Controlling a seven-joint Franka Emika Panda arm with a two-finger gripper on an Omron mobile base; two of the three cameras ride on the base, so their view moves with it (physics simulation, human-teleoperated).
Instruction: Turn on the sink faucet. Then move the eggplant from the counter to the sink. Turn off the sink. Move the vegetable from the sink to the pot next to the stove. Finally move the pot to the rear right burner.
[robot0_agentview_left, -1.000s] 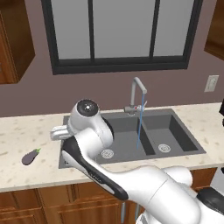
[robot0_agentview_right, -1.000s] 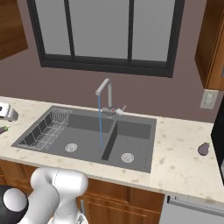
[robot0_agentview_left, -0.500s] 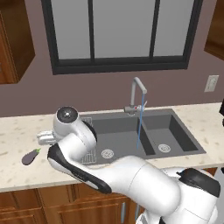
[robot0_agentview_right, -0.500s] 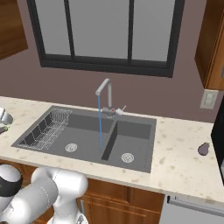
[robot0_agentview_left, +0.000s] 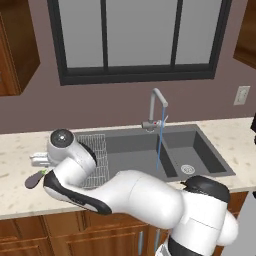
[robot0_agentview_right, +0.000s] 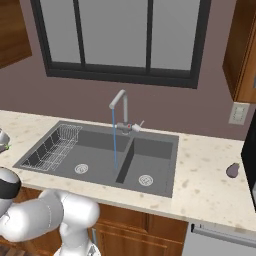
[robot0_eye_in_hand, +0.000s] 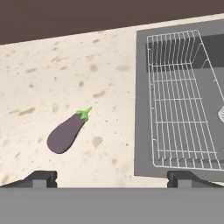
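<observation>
Eggplant lying on the tabletop left of the sink, hand spread wide above it.

The eggplant (robot0_eye_in_hand: 66, 132) lies flat on the speckled tabletop (robot0_eye_in_hand: 52, 78), its green stem toward the sink and its purple body angled away; nothing touches it. In the hand view it sits just ahead of the hand (robot0_eye_in_hand: 112, 178), whose two dark fingertips (robot0_eye_in_hand: 43, 177) stand far apart and hold nothing. From the left base view the eggplant (robot0_agentview_left: 34, 179) shows just beside the arm's white wrist, near the tabletop's front edge. To its side is the dark double sink (robot0_agentview_left: 200, 150), with a wire rack (robot0_eye_in_hand: 181, 100) in the nearer basin. A thin stream of water runs from the faucet (robot0_agentview_left: 156, 107) down into the sink. Well apart, on the right-hand stretch of tabletop, rests a small dark object (robot0_agentview_right: 232, 170) too small to identify.
</observation>
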